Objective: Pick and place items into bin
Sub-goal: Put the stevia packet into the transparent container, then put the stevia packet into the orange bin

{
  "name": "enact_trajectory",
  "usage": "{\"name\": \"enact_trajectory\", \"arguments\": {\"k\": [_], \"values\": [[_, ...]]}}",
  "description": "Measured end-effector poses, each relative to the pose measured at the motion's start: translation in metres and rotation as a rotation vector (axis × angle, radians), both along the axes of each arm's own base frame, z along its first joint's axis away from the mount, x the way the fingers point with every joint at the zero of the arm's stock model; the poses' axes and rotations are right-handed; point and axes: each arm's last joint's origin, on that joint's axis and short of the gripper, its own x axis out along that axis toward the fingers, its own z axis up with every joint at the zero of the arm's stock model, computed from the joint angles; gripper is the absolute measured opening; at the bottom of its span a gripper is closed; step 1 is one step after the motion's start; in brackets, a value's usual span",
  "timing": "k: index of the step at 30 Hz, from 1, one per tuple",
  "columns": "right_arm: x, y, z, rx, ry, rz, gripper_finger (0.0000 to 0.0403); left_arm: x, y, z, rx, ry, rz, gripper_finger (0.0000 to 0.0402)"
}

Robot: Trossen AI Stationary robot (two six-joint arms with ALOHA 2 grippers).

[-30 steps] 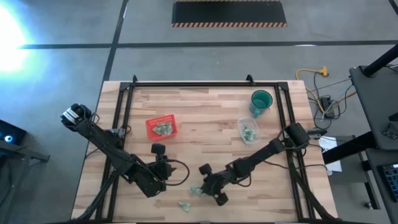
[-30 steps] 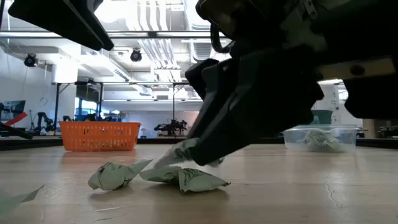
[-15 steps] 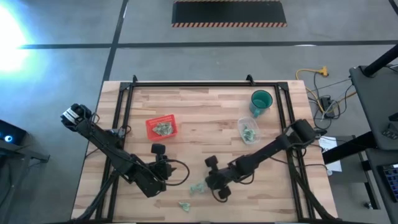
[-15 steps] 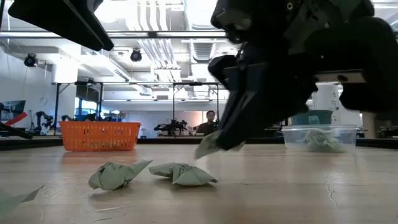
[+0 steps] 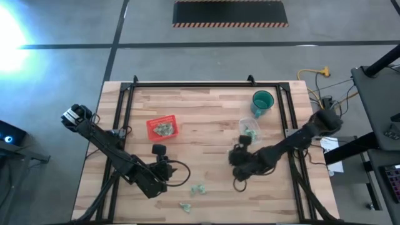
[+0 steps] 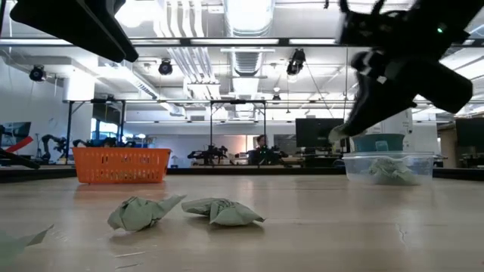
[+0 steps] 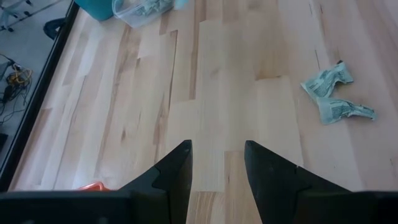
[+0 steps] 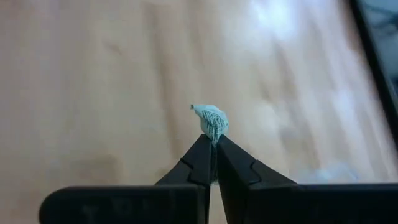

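Observation:
My right gripper (image 8: 212, 146) is shut on one small pale green-and-white crumpled item (image 8: 211, 120). It hangs above the table (image 5: 240, 156), just near and left of a clear tub (image 5: 250, 131) that holds similar items. Two more items (image 6: 140, 213) (image 6: 223, 211) rest on the wood near the front edge (image 5: 199, 189), and another (image 5: 185, 205) lies nearer still. My left gripper (image 7: 216, 165) stands open over bare wood at the near left (image 5: 169, 172), holding nothing. A red tray (image 5: 162, 127) holds a few items. My right gripper pinches one end of the crumpled item (image 8: 213, 132) between its two fingertips. The fingers slant down from the table's right side. Most of the item sticks out beyond the fingertips, lifted clear of the table (image 6: 336, 134).
A teal mug (image 5: 262, 102) stands just beyond the clear tub at the far right. A black frame (image 5: 187, 85) runs around the tabletop. Bare wood lies between the red tray and the tub and across the table's middle.
My right gripper has picked one item up off the table beside the two near the front edge. It has carried the item up and toward the far right, toward the clear tub, rolling its wrist. The other two items have stayed where they were.

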Motion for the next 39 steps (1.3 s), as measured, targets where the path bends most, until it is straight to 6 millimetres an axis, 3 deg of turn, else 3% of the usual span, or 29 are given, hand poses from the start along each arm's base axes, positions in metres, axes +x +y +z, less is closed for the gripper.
{"name": "enact_trajectory", "arguments": {"k": [11, 20, 31, 35, 39], "values": [[-0.069, -0.045, -0.005, 0.008, -0.239, -0.307, 0.0009, 0.0, 0.0, 0.0, 0.003, -0.002, -0.001, 0.013], [-0.099, -0.07, -0.013, 0.099, -0.342, -0.467, 0.0029, 0.002, 0.002, 0.0, 0.02, 0.0, -0.004, 0.013], [-0.102, -0.072, -0.009, 0.107, -0.357, -0.448, 0.0156, 0.002, 0.002, 0.001, 0.012, -0.004, -0.001, 0.013], [-0.096, -0.064, 0.001, 0.108, -0.36, -0.37, 0.0179, 0.004, -0.002, 0.0, -0.052, 0.007, -0.037, 0.013], [-0.089, -0.051, 0.01, 0.109, -0.389, -0.233, 0.0184, 0.007, -0.012, -0.013, -0.115, 0.046, -0.115, 0.013]]}}
